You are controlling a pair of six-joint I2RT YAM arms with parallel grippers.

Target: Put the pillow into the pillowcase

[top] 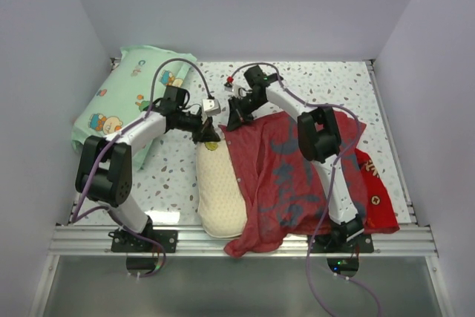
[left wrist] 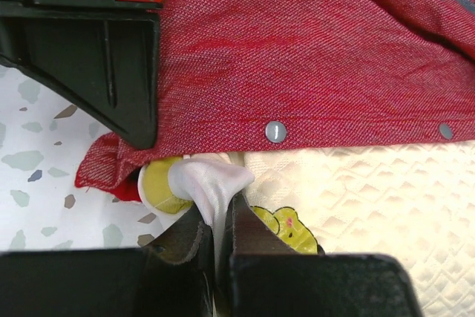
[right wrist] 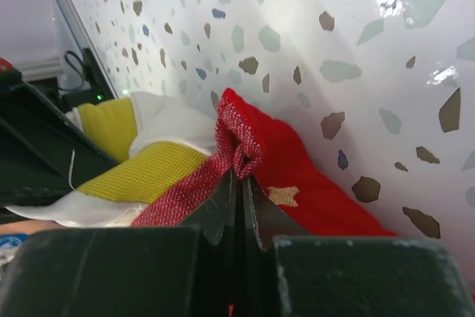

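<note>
cream-yellow dimpled rectangular pillow (top: 219, 198): on speckled tabletop (top: 326, 87), right side under red fabric pillowcase (top: 297, 176) | left tool (left wrist: 220, 209): clamped on pillow's white corner fabric | right tool (right wrist: 239, 176): pinching pillowcase hem | step: insertion underway | next: probably draw hem over corner

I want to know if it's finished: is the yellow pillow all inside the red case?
No, a long part of the pillow lies bare beside the pillowcase.

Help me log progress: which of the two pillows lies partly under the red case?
The cream-yellow dimpled pillow, one side beneath the pillowcase; the mint-green cartoon pillow lies uncovered at the far left.
</note>
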